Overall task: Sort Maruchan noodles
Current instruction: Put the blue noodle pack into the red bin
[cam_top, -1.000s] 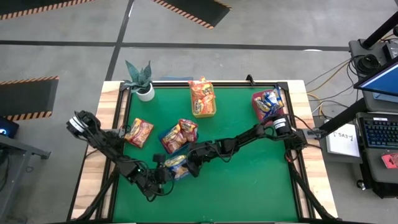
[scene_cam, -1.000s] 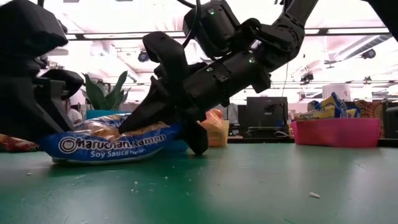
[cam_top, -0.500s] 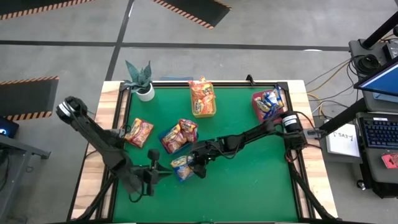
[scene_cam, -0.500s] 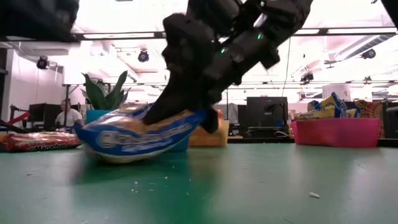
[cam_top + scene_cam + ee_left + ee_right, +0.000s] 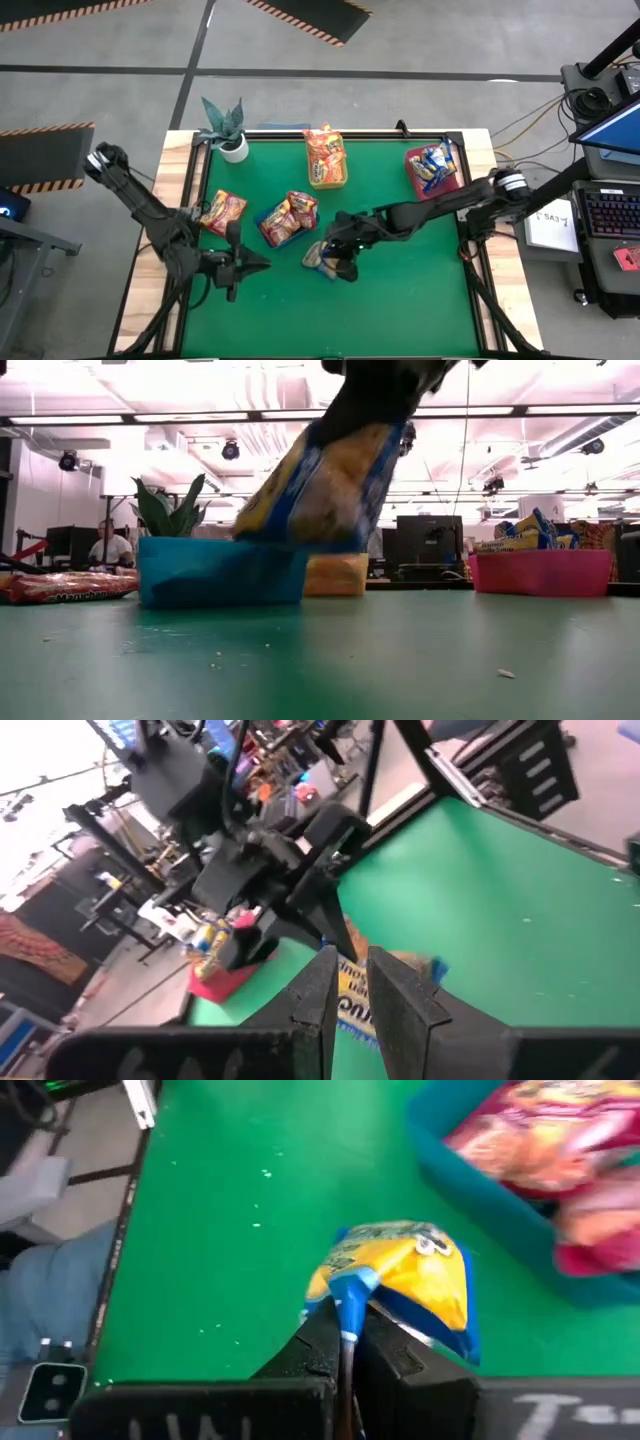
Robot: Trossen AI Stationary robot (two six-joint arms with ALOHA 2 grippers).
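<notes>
My right gripper [image 5: 338, 262] is shut on a blue-edged, yellow Maruchan packet [image 5: 322, 260], held above the green table near its middle; in the low view the packet [image 5: 320, 480] hangs in front of the blue bin [image 5: 222, 570]. My left gripper [image 5: 262, 262] is shut and empty, high over the table to the packet's left, pointing at it. Red packets lie in the blue bin [image 5: 262, 232]. One red packet [image 5: 222, 212] lies flat on the table at the left. My right gripper pinches the packet's blue sealed edge [image 5: 345, 1305] between its two fingers. The fingers come from the table's right side, slanting down. The packet is lifted clear of the table and hangs tilted below the fingers.
A yellow bin [image 5: 327, 178] with orange packets stands at the far middle. A red bin [image 5: 415, 172] with blue packets stands at the far right. A potted plant [image 5: 225, 125] stands at the far left corner. The near half of the table is bare green.
My right gripper has lifted the blue-edged packet off the table and carried it a little toward the right edge; the packet has gone from lying flat to hanging tilted, clear of the table. My left gripper has drawn back from the packet toward the left edge.
</notes>
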